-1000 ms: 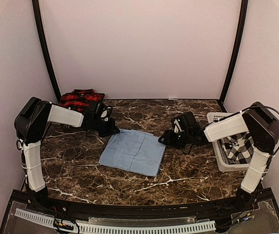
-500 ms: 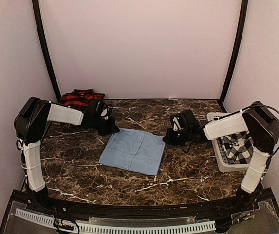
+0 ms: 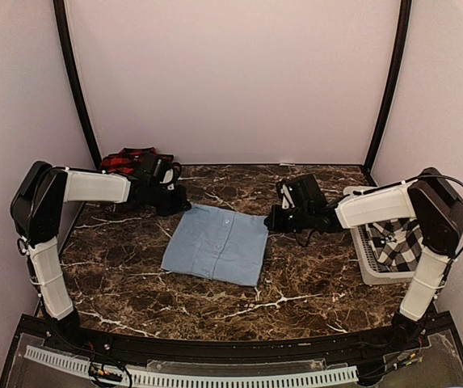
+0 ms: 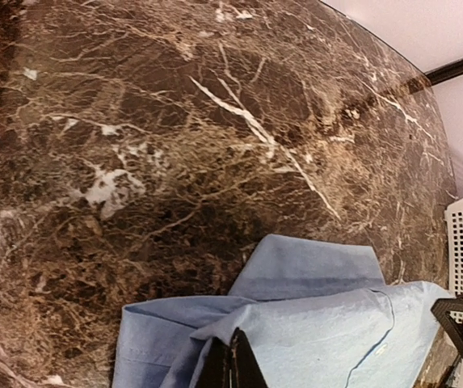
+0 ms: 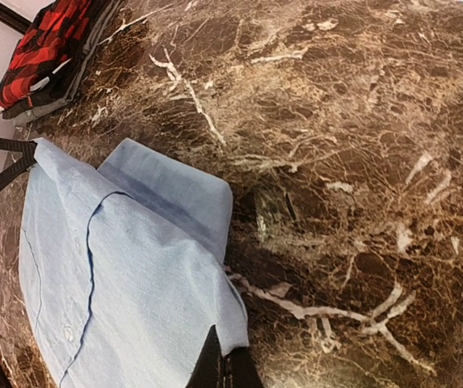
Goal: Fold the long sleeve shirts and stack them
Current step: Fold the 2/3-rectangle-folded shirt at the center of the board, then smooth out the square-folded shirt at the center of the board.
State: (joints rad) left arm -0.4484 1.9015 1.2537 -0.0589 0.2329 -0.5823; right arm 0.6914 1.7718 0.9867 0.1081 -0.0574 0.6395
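I had left gripper and right gripper clamped on the folded blue shirt between them. Plaid shirt behind left gripper looked done. Checked shirt, in basket beside right gripper, wasn't.

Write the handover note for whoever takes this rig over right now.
Left gripper: shut on the light blue shirt's far left corner.
Right gripper: shut on its far right corner.
The light blue shirt lies folded in the middle of the table; red plaid shirt, apparently folded, at the far left corner; checked shirt in the basket.
Left: probably move the blue one onto the plaid, then fold and stack the checked one.
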